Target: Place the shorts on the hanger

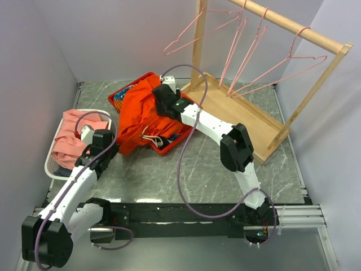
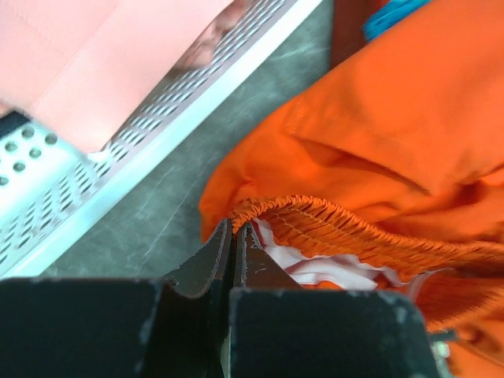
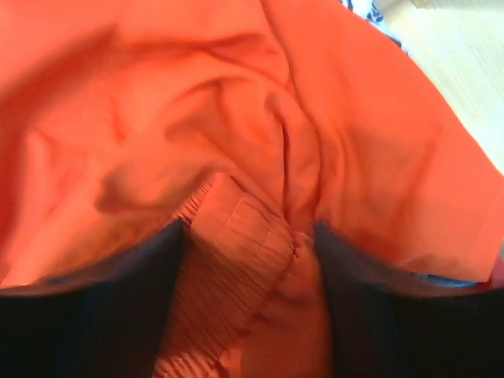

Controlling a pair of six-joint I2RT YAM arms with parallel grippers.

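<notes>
Straddling the bunched waistband, the right claw (image 3: 248, 244) stands wide over the shorts (image 1: 141, 110), heaped in the red bin (image 1: 169, 149) — closing on loose folds could lift only one layer. Only the left wrist view shows the left claw (image 2: 234, 240) pinched shut on the waistband's edge; the hanger (image 1: 293, 55) appears only from above.

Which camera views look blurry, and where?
Right wrist view: dark fingers smeared out of focus, bright orange-red fabric shorts soft. Left wrist view: elastic waistband crisp, white perforated basket slightly soft. Top external view: sharp, evenly lit.
</notes>
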